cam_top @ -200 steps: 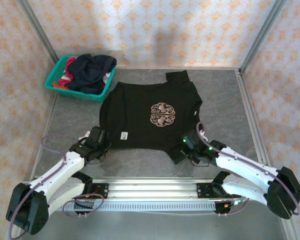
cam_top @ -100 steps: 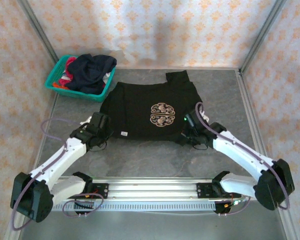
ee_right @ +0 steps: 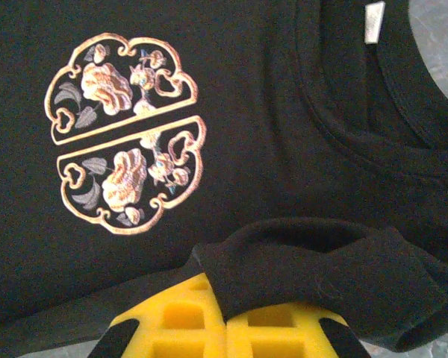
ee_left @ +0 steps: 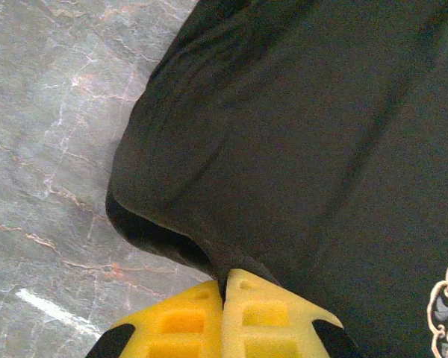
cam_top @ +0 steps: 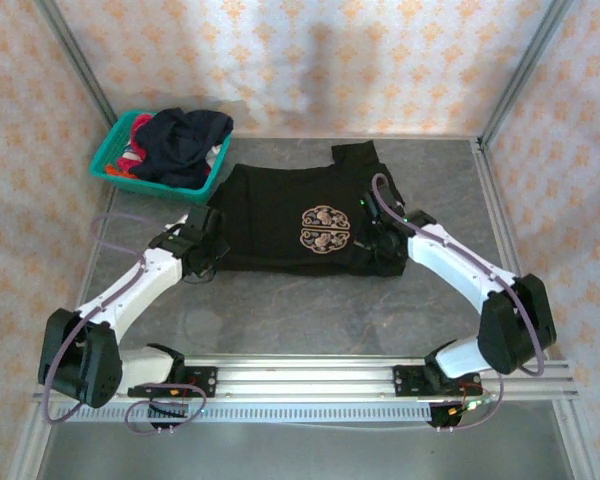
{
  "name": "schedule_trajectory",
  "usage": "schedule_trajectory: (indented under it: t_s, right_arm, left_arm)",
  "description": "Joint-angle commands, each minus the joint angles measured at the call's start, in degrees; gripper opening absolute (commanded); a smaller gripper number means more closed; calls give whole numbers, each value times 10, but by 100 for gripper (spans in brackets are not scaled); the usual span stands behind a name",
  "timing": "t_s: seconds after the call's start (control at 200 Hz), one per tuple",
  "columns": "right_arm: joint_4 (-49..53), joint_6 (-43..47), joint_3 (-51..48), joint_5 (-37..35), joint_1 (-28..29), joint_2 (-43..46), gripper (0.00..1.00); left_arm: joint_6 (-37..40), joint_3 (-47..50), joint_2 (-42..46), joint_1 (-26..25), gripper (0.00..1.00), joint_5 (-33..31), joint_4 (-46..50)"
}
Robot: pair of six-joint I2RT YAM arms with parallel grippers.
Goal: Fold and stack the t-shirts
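Black t-shirt (cam_top: 280, 215) lay spread mid-table (cam_top: 310, 320), tan emblem (cam_top: 326, 229) face up, collar toward 3 o'clock in the top view.

L gripper (cam_top: 208, 250) was at the shirt's 8 o'clock corner. Its jaws were closed tight, the yellow pads (ee_left: 179, 324) pressed together w/ the shirt's edge nipped at the tips. In the L wrist view the cloth rose from the pinch as a rounded fold, w/ a dark gap under it toward 10 o'clock and grey marbled tabletop beyond.

R gripper (cam_top: 375, 245) was at the shirt's 4 o'clock side, also clamped. It had a thick fold of black cloth between its pads, and the fold lay over the shirt front. From the R wrist cam the emblem was at 11 o'clock of the tips, the neckline at 1 o'clock, and a small white tag (ee_right: 373, 21) sat inside the collar.

A teal basket (cam_top: 115, 165) stood at the table's 10 o'clock corner, just beside the black shirt; couldn't tell if they touched. It held a heap w/ a dark navy shirt (cam_top: 185, 140) on top and red-pink cloth (cam_top: 135, 150) at the heap's 9 o'clock.
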State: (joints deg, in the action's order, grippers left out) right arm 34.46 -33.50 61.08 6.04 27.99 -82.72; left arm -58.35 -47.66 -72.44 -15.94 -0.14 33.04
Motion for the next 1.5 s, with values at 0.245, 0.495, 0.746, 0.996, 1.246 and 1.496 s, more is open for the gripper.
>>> schedule_trajectory:
  t_s: [0.245, 0.495, 0.746, 0.996, 1.246, 1.496]
  right_arm:
    - [-12, 60, 68, 6, -30, -62, 0]
    - [-21, 74, 100, 10, -45, -99, 0]
    - [-21, 88, 141, 11, -50, -136, 0]
    - [-17, 95, 159, 8, -53, -165, 0]
    - [-25, 99, 173, 12, -63, -189, 0]
    - [-31, 103, 201, 15, -76, -208, 0]
  left_arm:
    - [26, -53, -56, 18, 0, -39, 26]
    - [42, -82, -94, 24, 0, -42, 29]
    - [58, -102, -120, 34, 0, -38, 19]
    - [76, -134, -158, 36, 0, -33, 19]
    - [93, -167, -197, 36, 0, -30, 22]
    - [95, -177, -224, 40, 0, -33, 20]
